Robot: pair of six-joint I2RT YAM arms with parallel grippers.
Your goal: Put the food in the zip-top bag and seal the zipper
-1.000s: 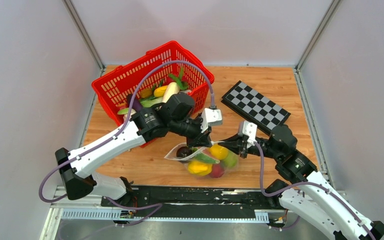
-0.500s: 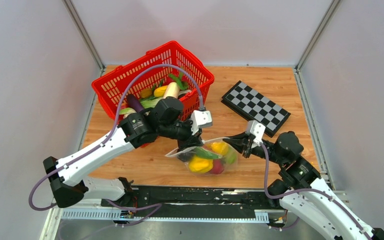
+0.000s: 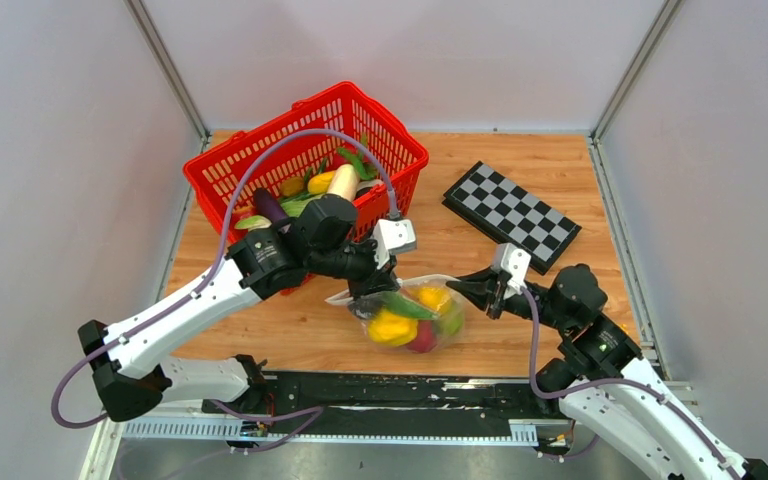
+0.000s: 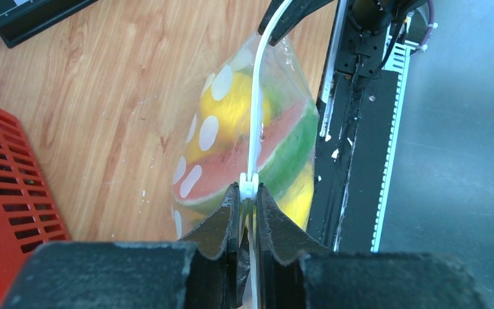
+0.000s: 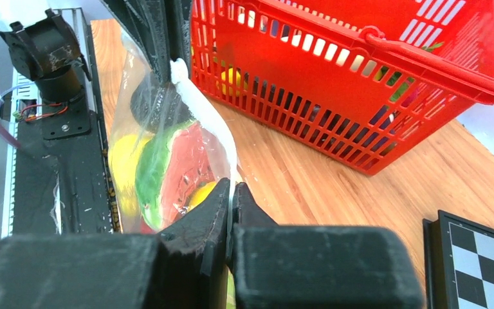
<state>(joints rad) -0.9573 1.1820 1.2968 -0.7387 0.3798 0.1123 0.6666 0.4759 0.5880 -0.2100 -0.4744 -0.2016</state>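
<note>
The clear dotted zip-top bag (image 3: 410, 315) hangs between my two grippers just above the wooden table, holding toy food: a yellow piece (image 3: 390, 327), a watermelon slice (image 4: 244, 164), a green piece (image 3: 452, 320). My left gripper (image 3: 368, 285) is shut on the zipper (image 4: 255, 116) at the white slider (image 4: 249, 185), partway along the bag's mouth. My right gripper (image 3: 477, 290) is shut on the bag's mouth edge at the right end (image 5: 233, 190). The zipper strip (image 5: 199, 109) runs taut between them.
A red basket (image 3: 310, 160) with more toy food stands behind the left arm; it also shows in the right wrist view (image 5: 360, 84). A black-and-white checkerboard (image 3: 510, 213) lies at the back right. The black base rail (image 3: 400, 390) runs along the near edge.
My left gripper has slid left along the zipper, away from the right gripper. The bag has shifted slightly left. The right gripper moved right earlier, then held.
</note>
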